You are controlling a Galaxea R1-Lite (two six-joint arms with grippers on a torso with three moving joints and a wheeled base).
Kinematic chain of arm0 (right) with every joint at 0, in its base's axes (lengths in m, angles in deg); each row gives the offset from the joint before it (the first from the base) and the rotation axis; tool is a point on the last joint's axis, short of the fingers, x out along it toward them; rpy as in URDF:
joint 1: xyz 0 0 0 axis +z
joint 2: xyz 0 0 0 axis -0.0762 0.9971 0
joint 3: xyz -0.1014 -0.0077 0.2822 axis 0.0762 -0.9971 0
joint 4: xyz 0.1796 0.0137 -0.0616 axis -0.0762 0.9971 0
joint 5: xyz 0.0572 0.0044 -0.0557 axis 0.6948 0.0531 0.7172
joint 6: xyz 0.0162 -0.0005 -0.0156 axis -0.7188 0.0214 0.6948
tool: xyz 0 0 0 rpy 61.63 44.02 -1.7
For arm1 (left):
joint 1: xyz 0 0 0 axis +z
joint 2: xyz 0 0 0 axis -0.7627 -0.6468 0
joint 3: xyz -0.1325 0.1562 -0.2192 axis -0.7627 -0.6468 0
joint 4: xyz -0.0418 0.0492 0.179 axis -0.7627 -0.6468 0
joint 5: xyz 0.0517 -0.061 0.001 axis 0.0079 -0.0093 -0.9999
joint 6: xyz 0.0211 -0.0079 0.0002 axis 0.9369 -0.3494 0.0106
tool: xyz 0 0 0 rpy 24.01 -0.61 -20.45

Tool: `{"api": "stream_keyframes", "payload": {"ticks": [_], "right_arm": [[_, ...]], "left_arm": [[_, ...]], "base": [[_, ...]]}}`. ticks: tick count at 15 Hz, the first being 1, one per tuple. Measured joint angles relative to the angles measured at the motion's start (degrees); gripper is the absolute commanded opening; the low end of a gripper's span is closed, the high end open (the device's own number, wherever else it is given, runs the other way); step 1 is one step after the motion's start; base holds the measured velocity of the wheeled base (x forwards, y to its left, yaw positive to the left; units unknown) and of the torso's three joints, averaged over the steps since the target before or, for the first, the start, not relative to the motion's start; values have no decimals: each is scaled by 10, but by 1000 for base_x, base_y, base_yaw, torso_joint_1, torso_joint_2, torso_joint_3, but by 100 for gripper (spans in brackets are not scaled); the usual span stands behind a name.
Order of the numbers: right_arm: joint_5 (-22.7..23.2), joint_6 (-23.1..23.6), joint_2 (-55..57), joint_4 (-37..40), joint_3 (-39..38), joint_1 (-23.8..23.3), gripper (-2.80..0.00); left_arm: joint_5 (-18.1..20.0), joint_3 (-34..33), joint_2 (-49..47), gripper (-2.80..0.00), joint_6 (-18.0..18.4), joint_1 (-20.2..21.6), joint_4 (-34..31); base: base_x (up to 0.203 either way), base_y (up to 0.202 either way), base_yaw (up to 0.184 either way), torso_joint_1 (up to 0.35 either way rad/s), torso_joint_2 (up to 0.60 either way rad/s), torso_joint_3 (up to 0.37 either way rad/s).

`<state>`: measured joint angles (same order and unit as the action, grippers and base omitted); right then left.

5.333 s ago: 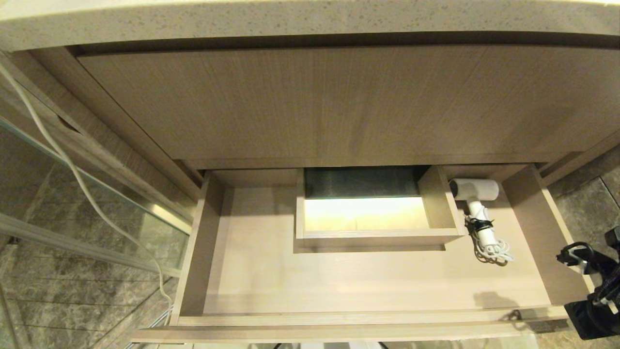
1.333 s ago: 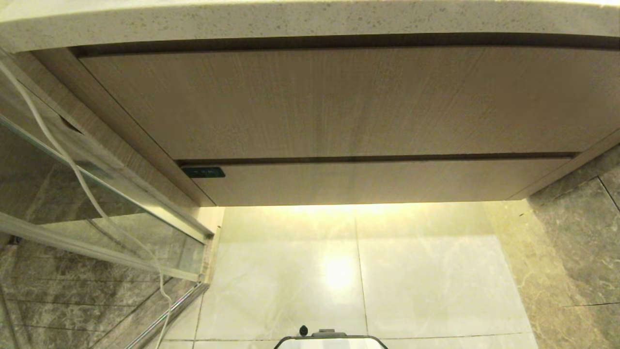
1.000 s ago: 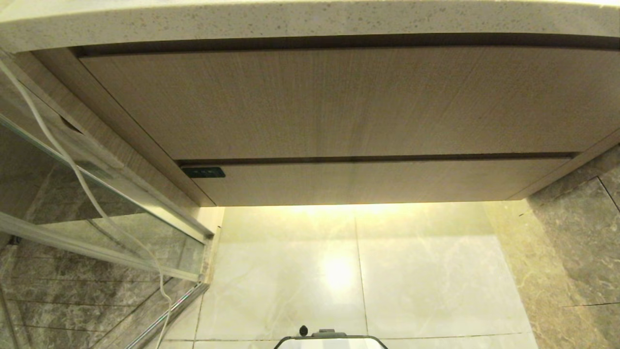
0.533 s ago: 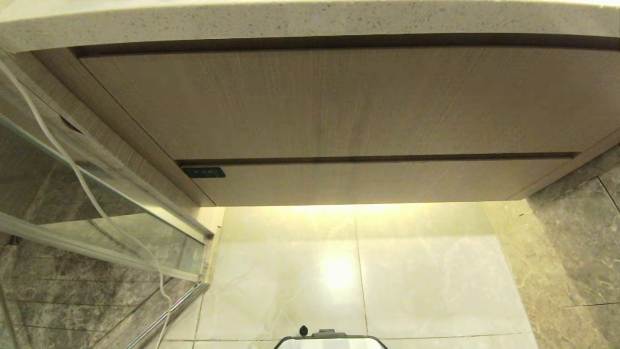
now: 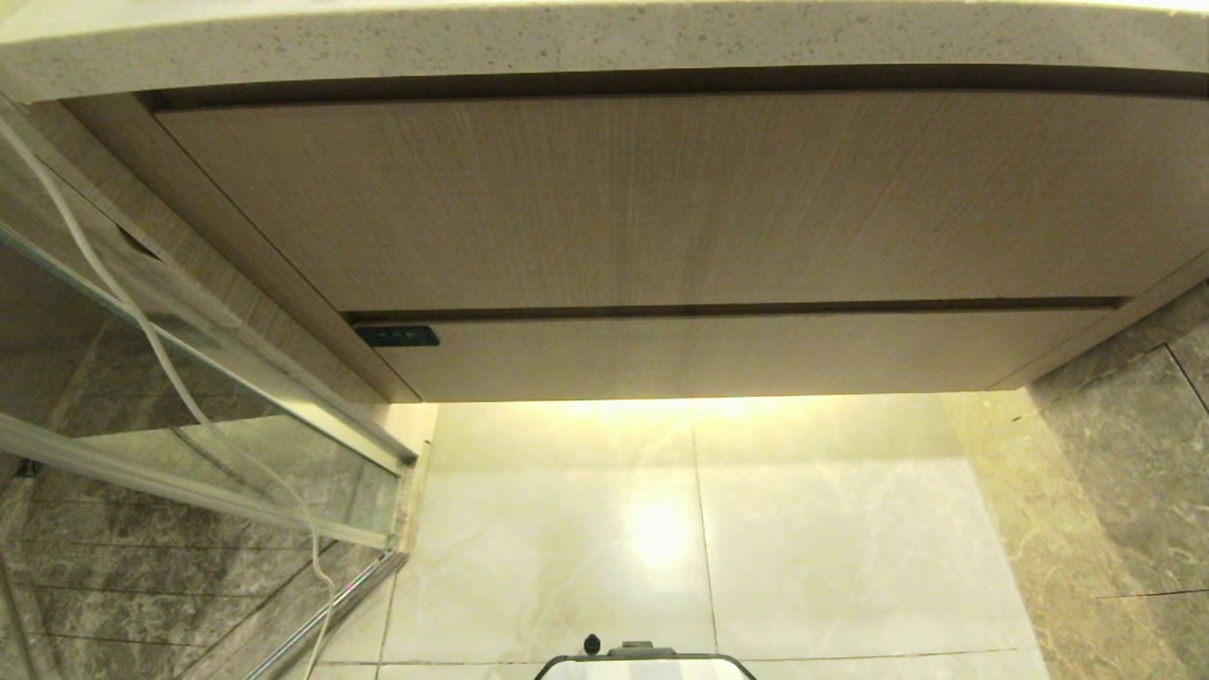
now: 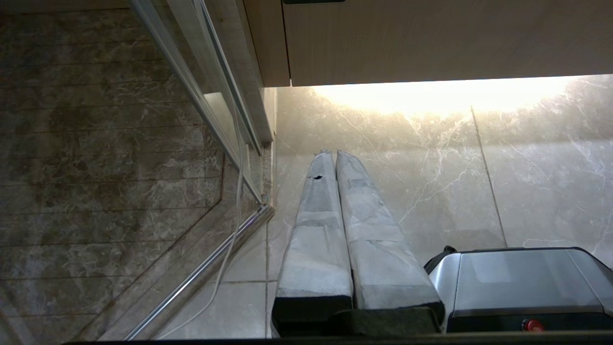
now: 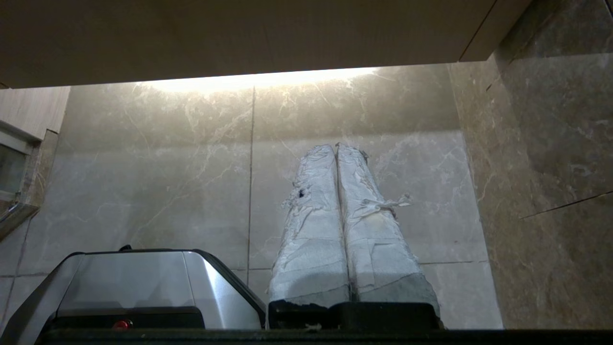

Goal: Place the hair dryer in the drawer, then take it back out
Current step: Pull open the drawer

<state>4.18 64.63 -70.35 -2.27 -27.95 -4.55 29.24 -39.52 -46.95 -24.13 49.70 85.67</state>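
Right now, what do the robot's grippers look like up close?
Each gripper has two long, flat fingers that taper to the tips, wrapped in pale grey-white tape, on a black base. The left gripper has smooth wrapping with a small dark hole near one tip. The right gripper has frayed, torn wrapping with loose shreds.

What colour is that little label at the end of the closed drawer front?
Dark, nearly black, label on the light wood-grain drawer; clearest in the head view.

The head camera looks steeply down at the closed drawer (image 5: 737,354) front; both wrist cameras sit low, facing it, sharing the lit floor tiles (image 5: 680,529).
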Motion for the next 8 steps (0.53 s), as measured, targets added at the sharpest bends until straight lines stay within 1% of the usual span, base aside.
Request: {"api": "stream_keyframes", "payload": {"ticks": [8], "right_arm": [[0, 0, 0, 0, 0, 0, -280]], "left_arm": [[0, 0, 0, -280, 0, 0, 0]], "base": [[0, 0, 0, 0, 0, 0]]}}
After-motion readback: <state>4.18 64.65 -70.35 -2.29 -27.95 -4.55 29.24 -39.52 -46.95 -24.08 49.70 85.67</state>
